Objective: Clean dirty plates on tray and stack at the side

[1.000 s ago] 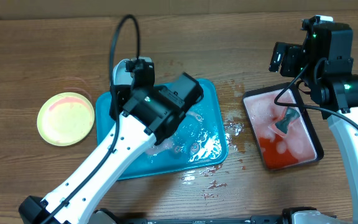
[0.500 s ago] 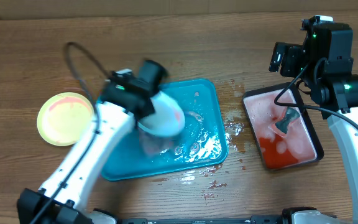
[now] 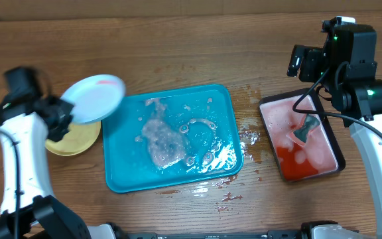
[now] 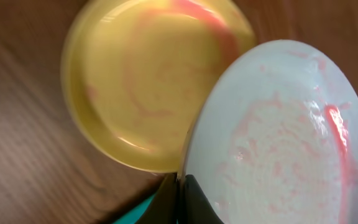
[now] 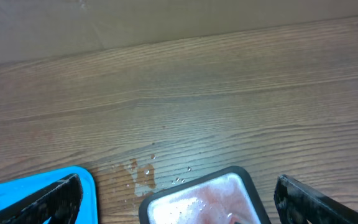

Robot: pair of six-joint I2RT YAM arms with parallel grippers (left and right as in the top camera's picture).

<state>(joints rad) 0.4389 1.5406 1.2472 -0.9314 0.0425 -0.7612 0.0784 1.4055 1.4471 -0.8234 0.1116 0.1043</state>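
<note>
Left gripper [image 4: 180, 194] pinches the pale plate [image 3: 97, 98] by its rim, tilted above the yellow plate [image 3: 78, 141], nine o'clock of the turquoise tray [image 3: 221, 109]. Right gripper [image 5: 178, 198] hangs wide open at three o'clock, over the black tray [image 3: 268, 136].

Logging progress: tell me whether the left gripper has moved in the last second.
Yes. The left gripper swung left, from over the tray to above the yellow plate beside it, carrying the pale plate.
</note>
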